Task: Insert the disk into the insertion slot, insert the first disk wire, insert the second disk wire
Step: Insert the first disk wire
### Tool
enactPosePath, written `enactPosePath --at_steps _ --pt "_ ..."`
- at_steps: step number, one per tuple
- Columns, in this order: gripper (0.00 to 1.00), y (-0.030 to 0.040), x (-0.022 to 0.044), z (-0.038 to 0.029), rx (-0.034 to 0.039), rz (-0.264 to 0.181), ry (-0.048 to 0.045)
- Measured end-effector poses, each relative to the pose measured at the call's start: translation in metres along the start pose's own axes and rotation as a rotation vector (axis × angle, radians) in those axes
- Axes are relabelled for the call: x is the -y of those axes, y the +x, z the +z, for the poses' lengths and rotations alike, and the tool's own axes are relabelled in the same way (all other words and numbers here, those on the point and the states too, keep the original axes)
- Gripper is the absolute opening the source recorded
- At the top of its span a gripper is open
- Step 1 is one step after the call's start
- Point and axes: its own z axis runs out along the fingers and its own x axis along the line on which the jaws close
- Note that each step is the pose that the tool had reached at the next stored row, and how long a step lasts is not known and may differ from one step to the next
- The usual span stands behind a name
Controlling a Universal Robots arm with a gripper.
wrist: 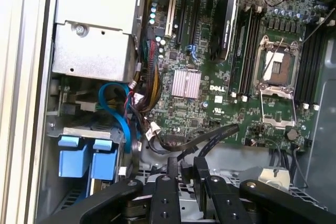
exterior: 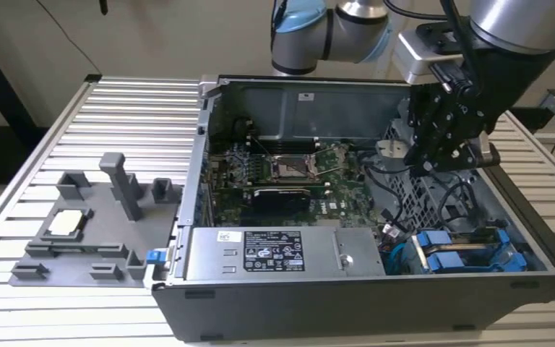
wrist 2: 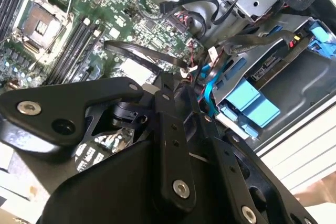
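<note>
The disk's bright blue carrier (exterior: 461,254) sits inside the insertion slot (exterior: 497,238) of the grey drive cage, at the case's near corner on the exterior view's right. It also shows in both wrist views, blue carrier (wrist 2: 247,103) and blue carrier (wrist: 84,158). My gripper (exterior: 441,165) hangs above the perforated cage wall, a little behind the disk. Its fingers (wrist: 172,174) stand close together. A black flat disk wire (wrist: 215,136) curves from the motherboard edge and ends between them. In the second wrist view that wire (wrist 2: 136,51) runs to the gripper (wrist 2: 168,80).
The open computer case holds a green motherboard (exterior: 287,170) and a big silver labelled box (exterior: 258,253) along its front. Blue and black cables (wrist: 123,119) bunch beside the cage. A grey fixture (exterior: 113,195) with a small white-topped chip (exterior: 69,221) stands on the slatted table (exterior: 27,181) at the exterior view's left.
</note>
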Motion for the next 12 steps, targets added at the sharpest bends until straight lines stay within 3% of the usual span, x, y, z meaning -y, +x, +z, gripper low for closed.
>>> enactPosePath --at_steps 8,9,12 --pt "0.25 0.0000 -0.0004 0.0002 0.0002 0.000 0.0001" --pt "0.17 0.0000 -0.0005 0.0003 0.0002 0.000 0.0000" --pt "0.17 -0.0001 -0.0006 0.0003 0.0002 0.000 0.0001"
